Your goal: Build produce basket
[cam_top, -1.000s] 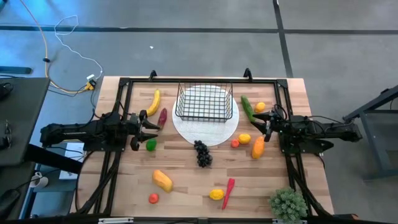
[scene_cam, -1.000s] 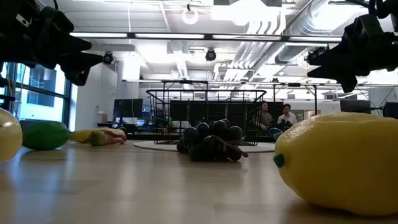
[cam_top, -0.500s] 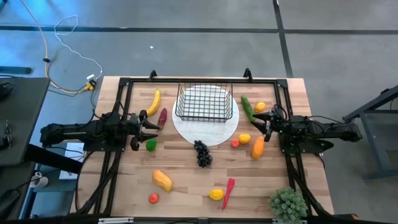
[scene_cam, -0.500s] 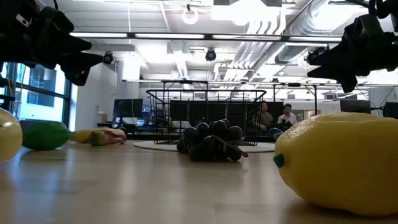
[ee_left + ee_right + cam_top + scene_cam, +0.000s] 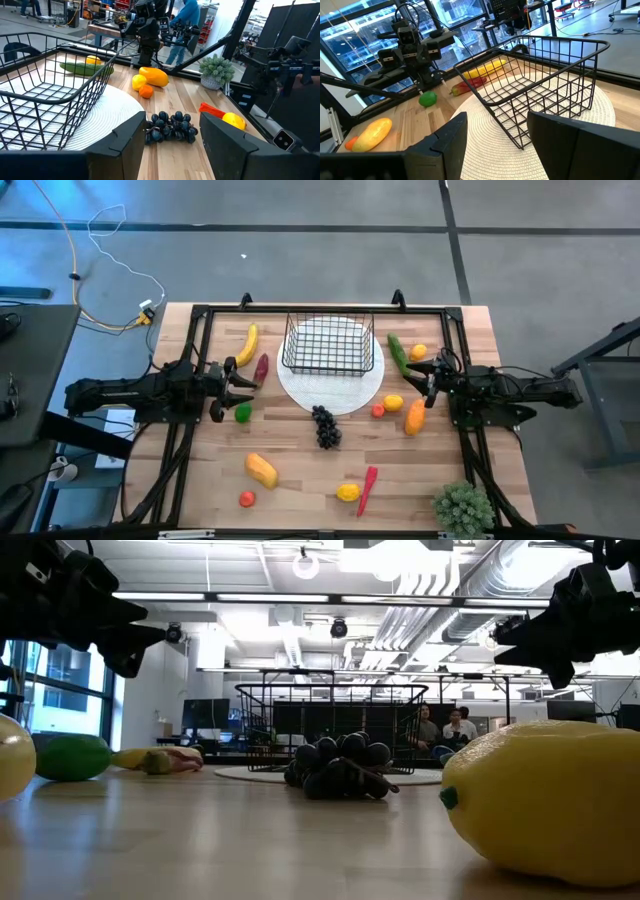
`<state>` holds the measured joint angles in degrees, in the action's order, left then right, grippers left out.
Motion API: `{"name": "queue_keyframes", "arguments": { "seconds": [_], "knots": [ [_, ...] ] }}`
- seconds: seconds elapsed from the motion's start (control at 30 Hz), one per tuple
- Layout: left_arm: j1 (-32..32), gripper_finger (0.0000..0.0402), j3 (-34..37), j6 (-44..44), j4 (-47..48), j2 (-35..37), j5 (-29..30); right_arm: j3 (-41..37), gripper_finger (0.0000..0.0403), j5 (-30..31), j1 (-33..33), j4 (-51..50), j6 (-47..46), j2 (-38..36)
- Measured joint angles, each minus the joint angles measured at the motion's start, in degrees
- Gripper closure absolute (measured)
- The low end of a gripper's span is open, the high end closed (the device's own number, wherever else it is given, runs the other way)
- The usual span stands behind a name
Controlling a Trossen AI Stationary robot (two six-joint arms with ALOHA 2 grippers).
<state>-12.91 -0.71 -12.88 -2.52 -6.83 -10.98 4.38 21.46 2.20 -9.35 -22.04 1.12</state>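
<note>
Sitting empty btwn both open fingers: basket (image 5: 329, 346) on plate (image 5: 330, 392).

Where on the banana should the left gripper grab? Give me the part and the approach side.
Grip the banana at its middle, coming from above with the fingers across its narrow width. It lies flat and apart from the basket, long axis running away from the left gripper, so its curved sides are free.

A light wooden table (image 5: 300, 470) carries a round white mat (image 5: 330, 392) at its far middle. Scattered on the wood are a banana (image 5: 248, 343), dark grapes (image 5: 325, 426), a cucumber (image 5: 397, 353), a red chili (image 5: 368, 489), a lemon (image 5: 348, 492) and a green bushy plant (image 5: 462, 507).
</note>
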Motion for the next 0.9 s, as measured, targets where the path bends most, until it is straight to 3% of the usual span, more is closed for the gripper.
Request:
{"name": "queue_keyframes", "arguments": {
  "seconds": [0.9],
  "knots": [
    [0.0, 0.0227, 0.0, 0.0, 0.0, 0.0, 0.0, 0.0, 0.0201, 0.0, 0.0, 0.4, -3.7, 0.0]
  ]
}}
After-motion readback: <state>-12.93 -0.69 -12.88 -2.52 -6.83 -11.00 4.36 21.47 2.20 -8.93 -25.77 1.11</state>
